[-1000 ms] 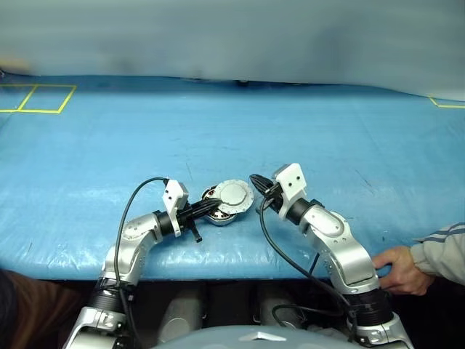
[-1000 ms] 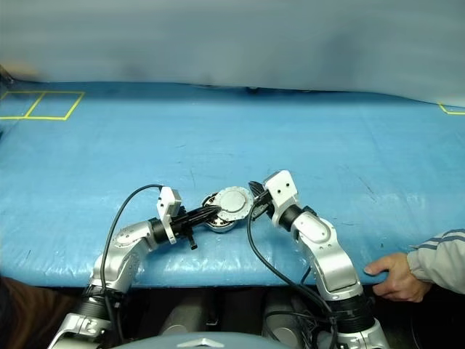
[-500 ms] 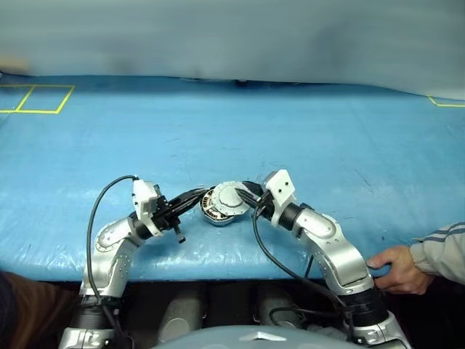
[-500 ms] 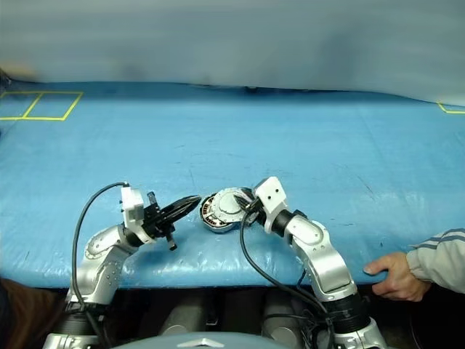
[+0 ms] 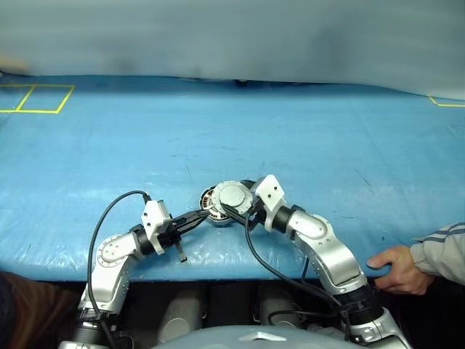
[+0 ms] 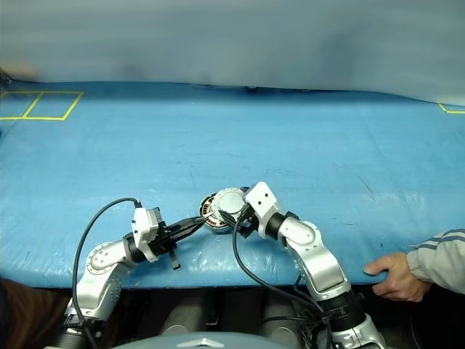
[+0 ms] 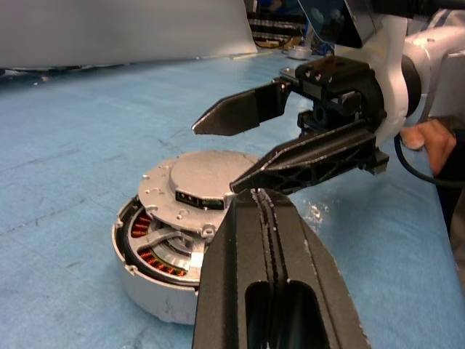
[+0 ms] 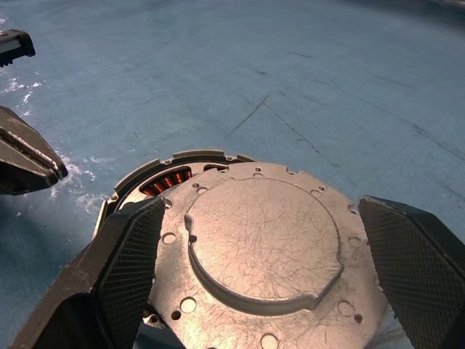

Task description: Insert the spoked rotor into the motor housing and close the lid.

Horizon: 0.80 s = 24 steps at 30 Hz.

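The motor housing [image 7: 156, 291], a squat silver ring with copper windings, sits near the table's front edge. On it lies the silver lid [image 8: 261, 247], off-centre, leaving the windings [image 8: 163, 182] uncovered on one side. The spoked rotor is partly hidden under the lid. My right gripper [image 8: 260, 207] is open, with one finger on each side of the lid's rim. My left gripper [image 5: 204, 214] is shut on nothing, its tips just short of the housing on the left.
A person's hand [image 5: 396, 265] rests on the table's front edge at the right. A yellow tape square [image 5: 36, 98] marks the far left of the blue table cover [image 5: 305, 131]. The table's front edge runs just below both grippers.
My right gripper has gone from shut to open and moved left around the lid. The lid has settled lower onto the housing. My left gripper has drawn back from the housing.
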Tool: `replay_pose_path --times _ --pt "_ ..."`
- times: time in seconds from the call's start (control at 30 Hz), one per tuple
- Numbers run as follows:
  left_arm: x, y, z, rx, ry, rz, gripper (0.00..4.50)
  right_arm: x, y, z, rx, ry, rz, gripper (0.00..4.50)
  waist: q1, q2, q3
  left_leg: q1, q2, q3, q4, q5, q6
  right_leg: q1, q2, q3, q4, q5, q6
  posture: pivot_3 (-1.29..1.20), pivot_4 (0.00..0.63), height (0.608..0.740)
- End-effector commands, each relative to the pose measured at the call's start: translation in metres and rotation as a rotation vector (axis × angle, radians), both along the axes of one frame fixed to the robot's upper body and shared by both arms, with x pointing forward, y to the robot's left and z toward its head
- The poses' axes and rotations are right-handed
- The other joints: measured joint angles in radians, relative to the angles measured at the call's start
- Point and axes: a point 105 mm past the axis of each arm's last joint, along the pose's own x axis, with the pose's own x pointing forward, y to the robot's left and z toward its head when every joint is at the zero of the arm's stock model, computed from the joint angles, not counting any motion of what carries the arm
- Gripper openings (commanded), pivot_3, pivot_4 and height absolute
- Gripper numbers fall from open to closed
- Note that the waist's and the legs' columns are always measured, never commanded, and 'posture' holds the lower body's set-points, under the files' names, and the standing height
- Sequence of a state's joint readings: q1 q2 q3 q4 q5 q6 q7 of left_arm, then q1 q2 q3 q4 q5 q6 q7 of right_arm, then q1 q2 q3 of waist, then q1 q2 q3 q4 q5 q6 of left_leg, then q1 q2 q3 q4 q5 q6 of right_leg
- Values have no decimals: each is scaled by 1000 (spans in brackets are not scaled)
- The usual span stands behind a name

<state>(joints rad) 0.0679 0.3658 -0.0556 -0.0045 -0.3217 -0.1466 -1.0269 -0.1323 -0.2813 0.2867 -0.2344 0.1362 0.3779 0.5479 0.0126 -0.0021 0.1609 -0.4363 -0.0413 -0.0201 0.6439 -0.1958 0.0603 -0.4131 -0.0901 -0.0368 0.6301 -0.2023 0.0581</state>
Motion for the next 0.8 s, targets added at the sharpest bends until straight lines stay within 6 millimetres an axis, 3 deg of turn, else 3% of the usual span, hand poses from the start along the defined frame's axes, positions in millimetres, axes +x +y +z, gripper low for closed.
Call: replay_pose_path --times 0.03,0.43,0.53,0.6,0.8 --pt "-2 -1 1 19 -35 -11 0 2 4 9 18 -37 14 4475 0 0 0 0 0 0 0 0 0 0 0 0 0 0 0 0 150 740" --pt "-3 -1 -3 19 -38 0 0 5 6 0 88 46 -13 4475 0 0 0 0 0 0 0 0 0 0 -1 0 0 0 0 0 150 740" --pt "-3 -1 -4 19 -36 4 0 6 4 -2 84 50 -26 3863 0 0 0 0 0 0 0 0 0 0 -1 0 0 0 0 0 150 740" --pt "-4 -1 -4 19 -35 6 0 6 4 -1 84 49 -25 3218 0 0 0 0 0 0 0 0 0 0 -1 0 0 0 0 0 150 740" --pt "-4 -3 -6 18 -29 7 0 5 6 0 82 43 -22 3105 0 0 0 0 0 0 0 0 0 0 -1 0 0 0 0 0 150 740"
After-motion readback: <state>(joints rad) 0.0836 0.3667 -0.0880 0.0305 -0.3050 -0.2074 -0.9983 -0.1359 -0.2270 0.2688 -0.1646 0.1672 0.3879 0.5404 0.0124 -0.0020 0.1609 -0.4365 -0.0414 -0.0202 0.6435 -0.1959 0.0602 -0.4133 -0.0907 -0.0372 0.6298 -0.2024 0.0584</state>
